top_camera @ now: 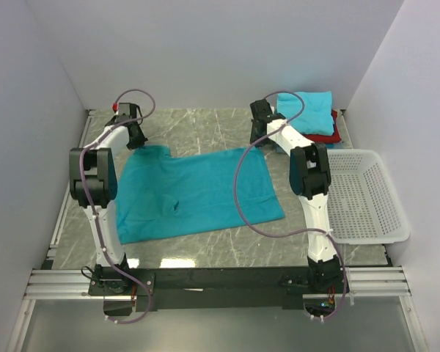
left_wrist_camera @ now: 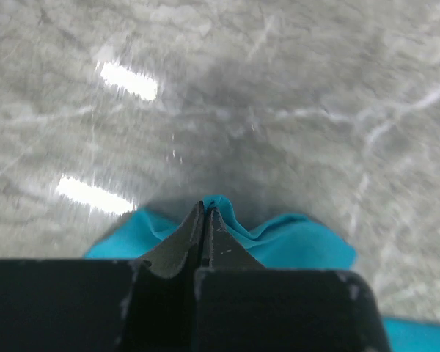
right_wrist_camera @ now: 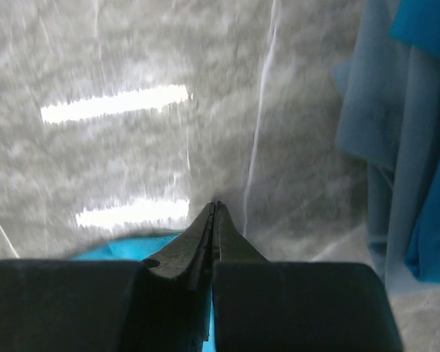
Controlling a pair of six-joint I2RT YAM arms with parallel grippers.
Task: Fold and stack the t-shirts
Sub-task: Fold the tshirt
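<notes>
A teal t-shirt (top_camera: 198, 194) lies spread flat in the middle of the table. My left gripper (top_camera: 137, 139) is at its far left corner; in the left wrist view the gripper (left_wrist_camera: 205, 211) is shut, with a fold of the teal cloth (left_wrist_camera: 293, 242) pinched at its tips. My right gripper (top_camera: 261, 138) is at the shirt's far right corner; in the right wrist view the gripper (right_wrist_camera: 215, 209) is shut, with teal cloth (right_wrist_camera: 125, 246) under and between the fingers. A stack of folded shirts (top_camera: 306, 110), teal over red (top_camera: 328, 136), sits at the back right.
A white lattice basket (top_camera: 367, 196) stands at the right edge of the table. The folded stack (right_wrist_camera: 407, 147) hangs close on the right in the right wrist view. The table is grey marble (top_camera: 205, 121), with white walls around it.
</notes>
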